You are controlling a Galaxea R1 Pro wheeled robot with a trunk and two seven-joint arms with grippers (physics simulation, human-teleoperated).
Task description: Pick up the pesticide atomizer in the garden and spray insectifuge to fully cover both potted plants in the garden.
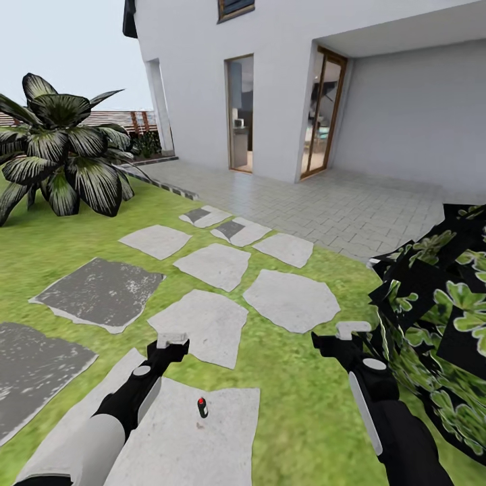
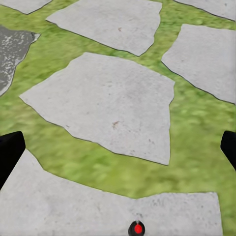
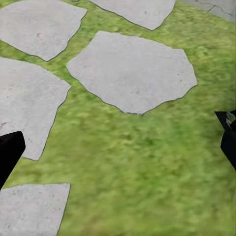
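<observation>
The pesticide atomizer is in view; the potted plants are out of view. I am in the garden, on a green lawn (image 1: 297,405) crossed by flat grey stepping stones (image 1: 202,324). My left gripper (image 1: 170,339) hangs open above a pale stone (image 2: 108,103), its dark fingers (image 2: 9,155) wide apart with nothing between them. Off to the right, my right gripper (image 1: 351,331) is open too and empty, held over grass (image 3: 142,167) beside another stone (image 3: 130,71).
A small black pesticide atomizer with a red dot (image 1: 201,407) (image 2: 137,228) stands on the stone between my arms. A dark leafy bush (image 1: 439,324) crowds my right arm. A big striped agave (image 1: 64,152) grows far left. Ahead lie a paved terrace (image 1: 324,202) and the house.
</observation>
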